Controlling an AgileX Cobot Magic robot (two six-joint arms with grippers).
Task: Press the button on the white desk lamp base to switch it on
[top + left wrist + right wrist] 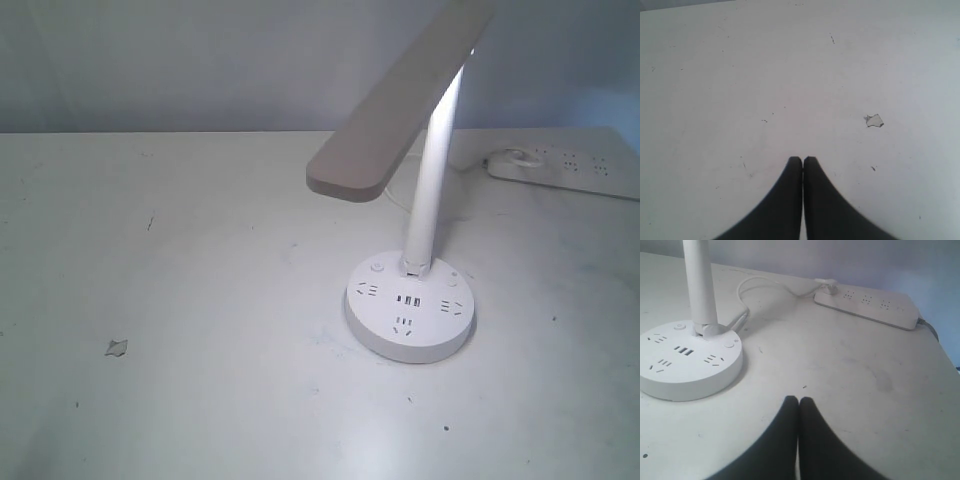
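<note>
The white desk lamp [432,190] stands right of the table's middle, its flat bar head [395,110] slanting out to the left, lit along its underside. Its round white desk lamp base [410,310] [687,360] carries three sockets, a row of USB ports [410,299] and small round buttons [377,268] [729,344] near the pole. Neither gripper shows in the exterior view. My right gripper [798,401] is shut and empty above the table, a short way from the base. My left gripper [803,160] is shut and empty over bare table.
A long white power strip [570,170] [867,305] lies at the back right, with the lamp's cord [765,285] plugged into it. A small scrap [117,347] [873,120] lies on the table at the left.
</note>
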